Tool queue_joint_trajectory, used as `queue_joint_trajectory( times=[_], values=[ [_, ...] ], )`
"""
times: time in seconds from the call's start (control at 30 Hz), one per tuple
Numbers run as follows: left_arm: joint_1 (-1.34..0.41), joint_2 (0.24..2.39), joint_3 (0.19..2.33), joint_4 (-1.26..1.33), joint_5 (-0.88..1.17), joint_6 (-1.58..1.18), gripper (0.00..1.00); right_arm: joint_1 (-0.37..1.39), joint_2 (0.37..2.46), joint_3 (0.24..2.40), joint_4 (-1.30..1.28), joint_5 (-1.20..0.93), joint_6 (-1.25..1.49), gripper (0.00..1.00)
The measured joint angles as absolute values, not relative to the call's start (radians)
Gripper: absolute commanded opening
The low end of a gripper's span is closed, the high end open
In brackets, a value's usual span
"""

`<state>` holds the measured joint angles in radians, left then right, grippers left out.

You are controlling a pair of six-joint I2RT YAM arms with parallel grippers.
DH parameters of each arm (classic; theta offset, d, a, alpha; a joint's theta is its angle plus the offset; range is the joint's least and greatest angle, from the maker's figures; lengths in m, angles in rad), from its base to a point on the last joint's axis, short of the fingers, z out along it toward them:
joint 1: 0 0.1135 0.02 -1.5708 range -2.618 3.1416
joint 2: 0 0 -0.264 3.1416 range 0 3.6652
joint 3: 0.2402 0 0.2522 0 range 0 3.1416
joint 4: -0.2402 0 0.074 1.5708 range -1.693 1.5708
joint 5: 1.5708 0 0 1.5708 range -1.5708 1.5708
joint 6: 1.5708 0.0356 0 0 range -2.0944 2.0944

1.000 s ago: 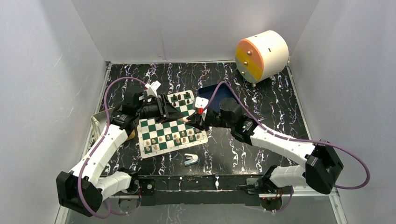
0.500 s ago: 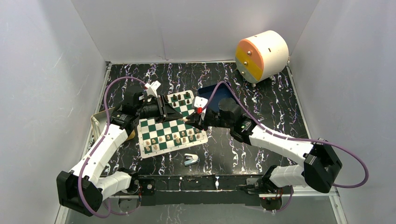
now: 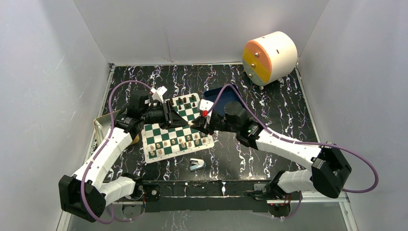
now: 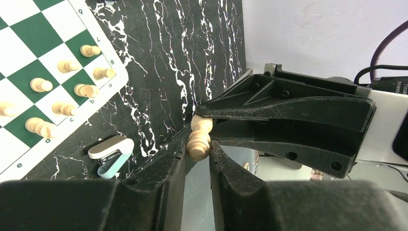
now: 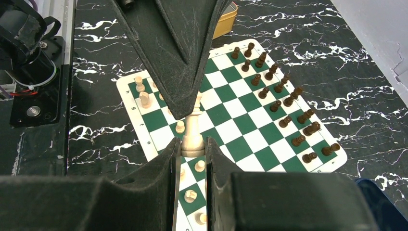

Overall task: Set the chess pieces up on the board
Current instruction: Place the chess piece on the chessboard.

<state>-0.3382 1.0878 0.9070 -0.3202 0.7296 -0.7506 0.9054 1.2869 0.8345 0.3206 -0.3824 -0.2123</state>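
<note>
The green and white board [image 3: 155, 131] lies in the middle of the table, also seen in the right wrist view [image 5: 240, 122] and the left wrist view [image 4: 29, 33]. Light chess pieces [image 3: 173, 143] stand along its near side and dark ones [image 5: 284, 101] along the far side. Both grippers meet above the board's centre. My right gripper [image 5: 193, 147] is shut on the base of a tall light piece [image 5: 192, 130]. My left gripper [image 4: 198, 147] is shut on that same piece's upper end [image 4: 198, 142], so its black fingers [image 5: 178, 57] hide the top.
A small light-blue stapler [image 3: 196, 164] lies in front of the board. A dark blue tray [image 3: 223, 96] sits behind my right wrist. A white and orange cylinder [image 3: 269, 57] rests at the back right. A yellowish box [image 3: 101, 127] stands by the left wall.
My left gripper's jaws have narrowed onto the top of the light piece held by my right gripper. Both grippers have barely moved sideways.
</note>
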Motion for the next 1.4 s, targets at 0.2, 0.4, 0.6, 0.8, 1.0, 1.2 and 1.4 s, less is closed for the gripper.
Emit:
queue_joint_trajectory(
  times=[0.2, 0.4, 0.6, 0.8, 1.0, 1.2, 1.4],
  values=[
    [-0.341, 1.088, 0.907, -0.324, 0.724, -0.74, 0.12, 0.905, 1.287, 0.828, 0.323, -0.381, -0.213, 0.22],
    [-0.344, 1.087, 0.919, -0.363, 0.675, -0.709, 0.1, 0.905, 1.287, 0.826, 0.317, -0.381, -0.206, 0.74],
    [-0.345, 1.087, 0.992, -0.509, 0.522, -0.601, 0.09, 0.905, 1.255, 0.82, 0.282, -0.358, -0.183, 0.99],
    [-0.379, 1.087, 1.04, -0.657, 0.327, -0.505, 0.09, 0.905, 1.167, 0.814, 0.241, -0.323, -0.158, 0.99],
    [-0.453, 1.087, 1.042, -0.752, 0.158, -0.476, 0.09, 0.905, 1.082, 0.782, 0.202, -0.269, -0.132, 0.99],
    [-0.551, 1.11, 1.004, -0.767, 0.019, -0.49, 0.1, 0.905, 1.019, 0.751, 0.181, -0.207, -0.121, 0.99],
    [-0.642, 1.183, 0.916, -0.752, -0.08, -0.532, 0.1, 0.905, 1.001, 0.749, 0.154, -0.149, -0.103, 0.99]
  ],
)
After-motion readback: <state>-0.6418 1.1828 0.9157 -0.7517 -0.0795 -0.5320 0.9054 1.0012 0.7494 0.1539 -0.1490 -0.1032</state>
